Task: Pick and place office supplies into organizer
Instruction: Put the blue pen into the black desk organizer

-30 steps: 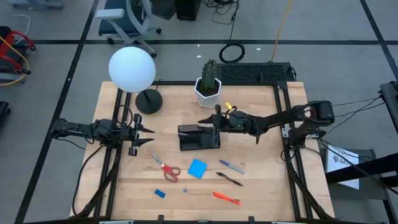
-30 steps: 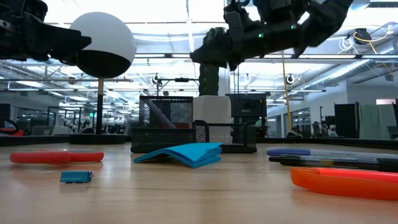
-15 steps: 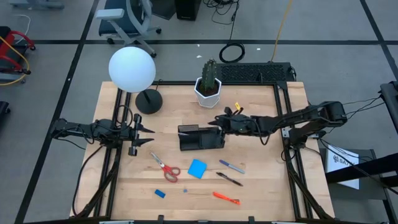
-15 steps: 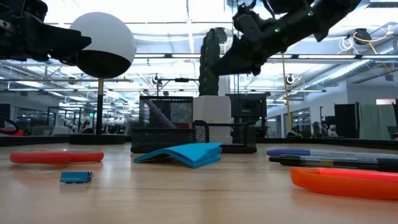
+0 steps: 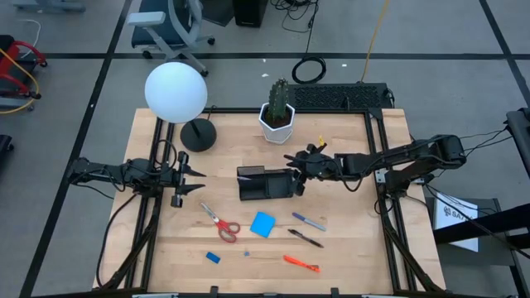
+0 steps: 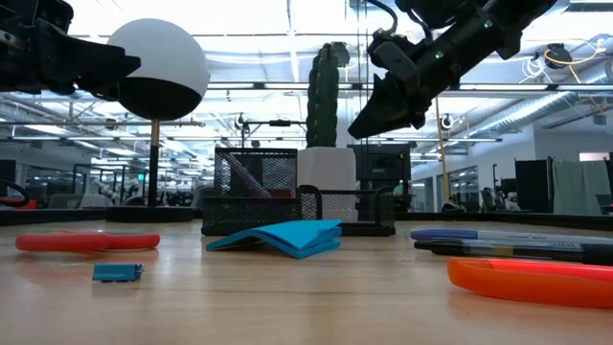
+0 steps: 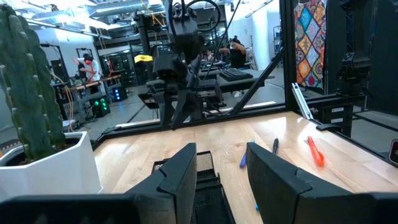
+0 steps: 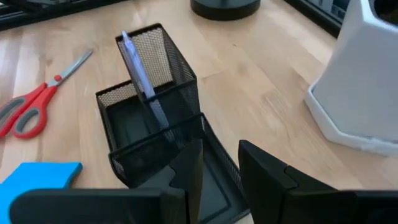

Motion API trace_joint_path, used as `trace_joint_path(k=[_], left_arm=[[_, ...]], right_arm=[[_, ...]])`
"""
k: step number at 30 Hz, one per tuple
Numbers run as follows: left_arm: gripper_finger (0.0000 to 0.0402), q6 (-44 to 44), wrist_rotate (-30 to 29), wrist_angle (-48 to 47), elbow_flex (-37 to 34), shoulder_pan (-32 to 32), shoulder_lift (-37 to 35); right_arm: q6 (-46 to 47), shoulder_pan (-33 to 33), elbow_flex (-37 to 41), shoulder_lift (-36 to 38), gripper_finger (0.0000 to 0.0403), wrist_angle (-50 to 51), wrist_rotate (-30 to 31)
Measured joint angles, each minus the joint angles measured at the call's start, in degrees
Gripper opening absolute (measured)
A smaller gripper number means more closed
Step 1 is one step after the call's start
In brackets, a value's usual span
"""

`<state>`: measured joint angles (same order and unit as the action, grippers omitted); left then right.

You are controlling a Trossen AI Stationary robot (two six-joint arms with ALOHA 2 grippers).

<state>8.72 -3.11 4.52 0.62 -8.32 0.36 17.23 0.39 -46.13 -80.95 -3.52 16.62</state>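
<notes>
A: The right gripper (image 5: 300, 168) is still over the organizer's right end. Its fingers are a little apart, holding nothing.

B: The left gripper (image 5: 192, 175) waits at the left, fingers apart too.

A: Next, the near orange pen (image 5: 301, 263) lies left to right. It should grab it across the middle.

B: One marker (image 8: 142, 73) already stands in the far cup.

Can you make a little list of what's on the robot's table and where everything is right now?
Organizer: black mesh organizer, middle of the table
Already inside: a grey-blue marker standing in the tall cup
Right pincer: right pincer, open and empty, above the organizer's right end
Left pincer: left pincer, open, waiting at the table's left side
Still on the table: scissors, blue pad, small blue block, orange pen, black pen, blue marker
Not for sorting: cactus, lamp
</notes>
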Motion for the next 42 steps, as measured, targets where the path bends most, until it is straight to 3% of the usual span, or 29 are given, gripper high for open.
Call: trace_joint_path(k=[4, 9, 15, 19, 30, 42], left_arm=[[0.0145, -0.01, 0.00, 0.01, 0.00, 0.00, 0.00], [0.0145, 0.00, 0.00, 0.01, 0.00, 0.00, 0.02], [0.0145, 0.01, 0.01, 0.13, -0.02, 0.00, 0.00], [0.0145, -0.01, 0.00, -0.05, -0.02, -0.02, 0.02], [0.0145, -0.01, 0.01, -0.03, -0.02, 0.00, 0.00], [0.0145, 0.01, 0.00, -0.01, -0.02, 0.00, 0.00]], right_arm=[[2.20, 0.90, -1.27, -0.07, 0.0093, 5.20, -0.22], [8.17, 3.99, -8.07, -1.52, 0.0093, 26.20, -0.13], [15.36, 8.17, -16.59, -4.76, 0.0093, 44.48, -0.35], [18.89, 10.53, -21.13, -7.06, 0.0093, 52.95, -5.23], [25.19, 14.34, -23.75, -11.79, 0.0093, 56.55, -21.10], [27.14, 17.45, -23.78, -15.92, 0.0093, 58.45, -22.27]])
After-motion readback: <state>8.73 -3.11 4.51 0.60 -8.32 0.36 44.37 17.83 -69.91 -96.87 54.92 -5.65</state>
